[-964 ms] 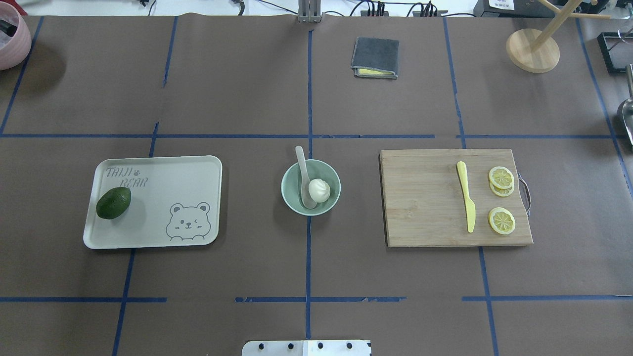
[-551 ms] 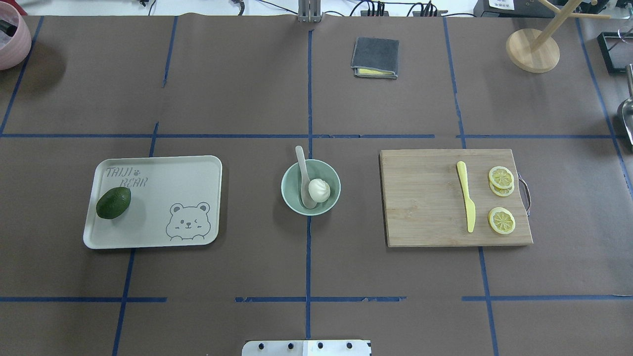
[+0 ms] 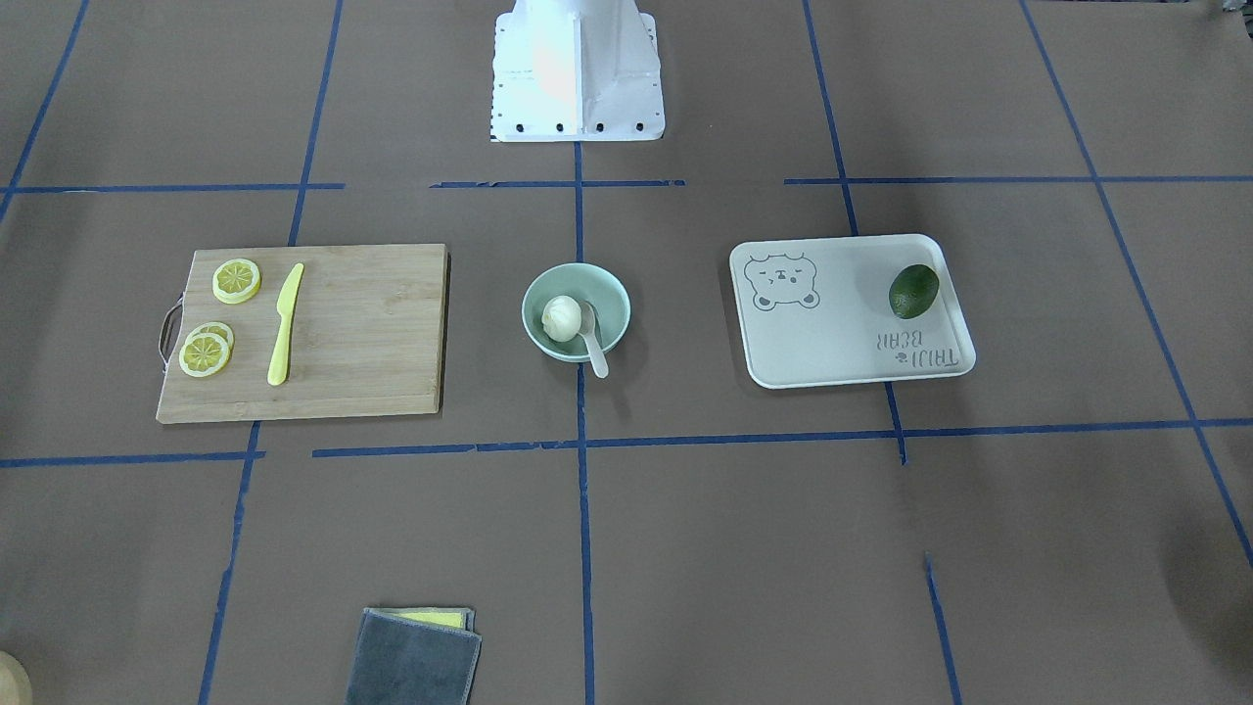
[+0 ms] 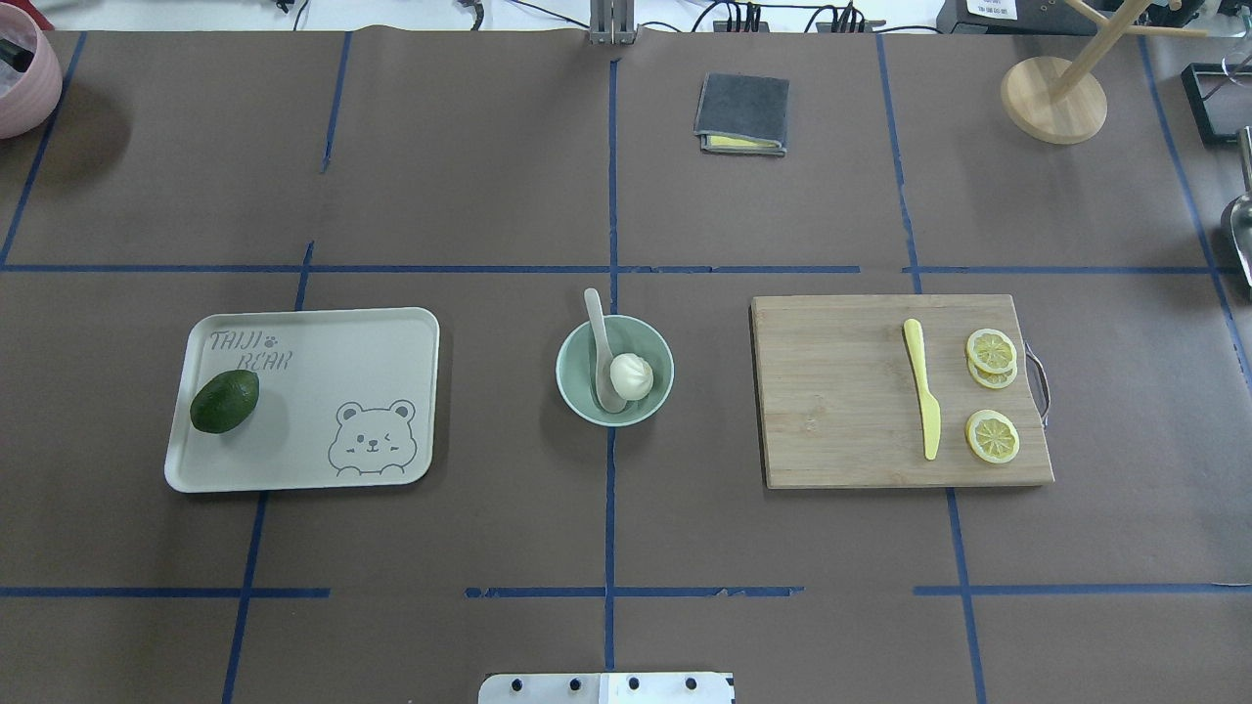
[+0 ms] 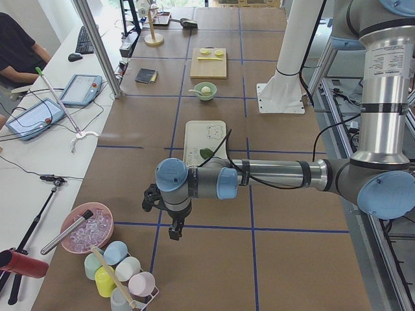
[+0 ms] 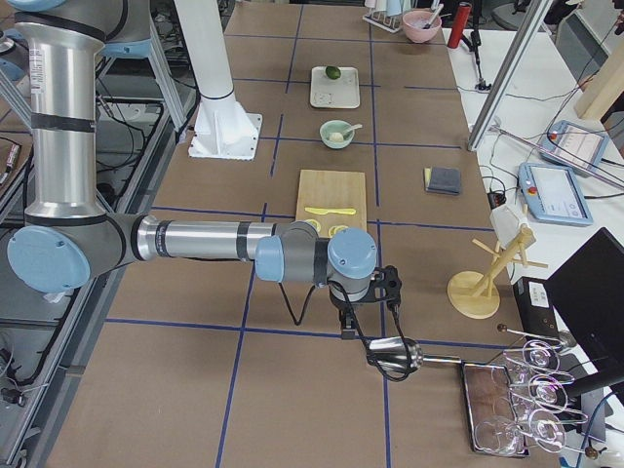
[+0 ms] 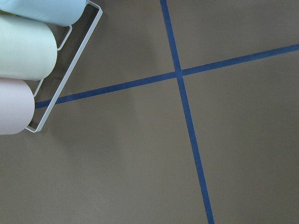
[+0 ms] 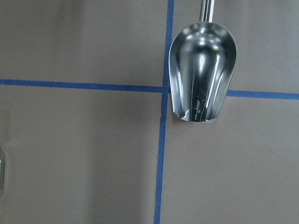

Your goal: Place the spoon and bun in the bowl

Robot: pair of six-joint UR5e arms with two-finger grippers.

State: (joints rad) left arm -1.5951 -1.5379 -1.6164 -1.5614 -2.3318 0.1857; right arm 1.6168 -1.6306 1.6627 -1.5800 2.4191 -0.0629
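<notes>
The pale mint-green bowl (image 4: 569, 370) stands at the table's centre. The cream-white bun (image 4: 631, 375) lies inside it. The off-white spoon (image 4: 598, 337) has its scoop in the bowl beside the bun, and its handle sticks out over the far rim. All three also show in the front view: bowl (image 3: 609, 302), bun (image 3: 561, 318), spoon (image 3: 594, 352). My left gripper (image 5: 174, 230) hangs far off at the table's left end. My right gripper (image 6: 347, 327) hangs far off at the right end. Both show only in side views, so I cannot tell if they are open or shut.
A white bear tray (image 4: 323, 430) with a dark green avocado (image 4: 224, 400) lies left of the bowl. A cutting board (image 4: 841, 411) with a yellow knife (image 4: 922, 396) and lemon slices (image 4: 992, 435) lies right. A grey cloth (image 4: 741, 112), wooden stand (image 4: 1052, 98), metal scoop (image 8: 202, 74) and cup rack (image 7: 28, 60) sit at the edges.
</notes>
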